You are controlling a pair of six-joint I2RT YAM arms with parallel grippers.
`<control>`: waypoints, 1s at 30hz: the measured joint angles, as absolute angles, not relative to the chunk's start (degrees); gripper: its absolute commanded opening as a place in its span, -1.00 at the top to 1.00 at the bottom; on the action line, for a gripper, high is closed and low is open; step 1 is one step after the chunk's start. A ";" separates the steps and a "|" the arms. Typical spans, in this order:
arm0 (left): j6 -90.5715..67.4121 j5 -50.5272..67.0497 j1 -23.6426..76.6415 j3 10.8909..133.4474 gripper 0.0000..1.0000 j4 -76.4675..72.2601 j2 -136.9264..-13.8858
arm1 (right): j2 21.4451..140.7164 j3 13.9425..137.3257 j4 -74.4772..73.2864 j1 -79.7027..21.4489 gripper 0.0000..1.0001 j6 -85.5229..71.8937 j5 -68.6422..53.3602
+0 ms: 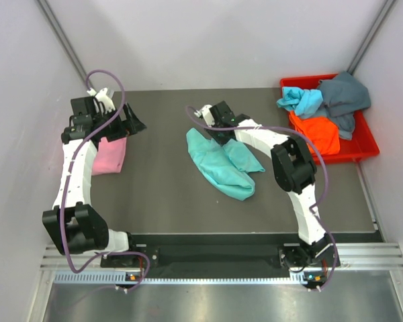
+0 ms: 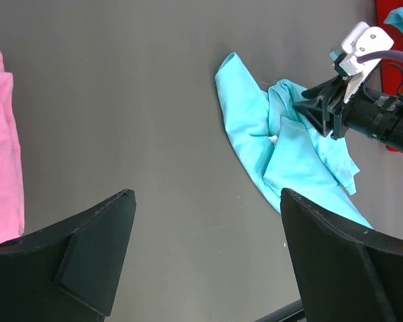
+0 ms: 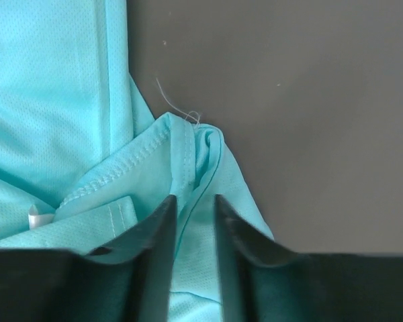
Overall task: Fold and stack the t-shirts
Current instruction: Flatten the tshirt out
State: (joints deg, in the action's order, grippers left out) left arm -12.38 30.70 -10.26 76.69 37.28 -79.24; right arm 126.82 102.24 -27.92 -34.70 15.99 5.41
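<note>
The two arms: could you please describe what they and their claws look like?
The left arm and right arm have white links, black joints and a looping purple cable each. The left claw and right claw have black, wedge-shaped fingers.

Bright, even light (soft shadows)

Pink shirt (image 1: 111, 155) half hidden under left arm (image 1: 77, 161) (edge-cropped at wrist).
</note>
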 measured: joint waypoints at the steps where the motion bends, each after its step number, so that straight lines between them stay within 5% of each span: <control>1: -12.38 30.70 -10.33 76.64 -0.86 37.28 -79.24 | 126.82 102.08 -27.83 -34.70 0.60 16.43 5.52; 4: -12.38 30.70 -10.55 76.31 -0.86 37.28 -79.09 | 126.82 102.08 -27.77 -34.70 1.00 17.37 6.04; 17: -13.63 31.18 -11.16 74.19 -0.86 36.42 -77.25 | 124.60 110.15 -27.83 -35.27 1.00 21.43 6.79; 30: -15.46 32.77 -11.18 73.67 -0.84 35.46 -77.28 | 106.83 123.76 -23.35 -37.36 1.00 23.88 6.42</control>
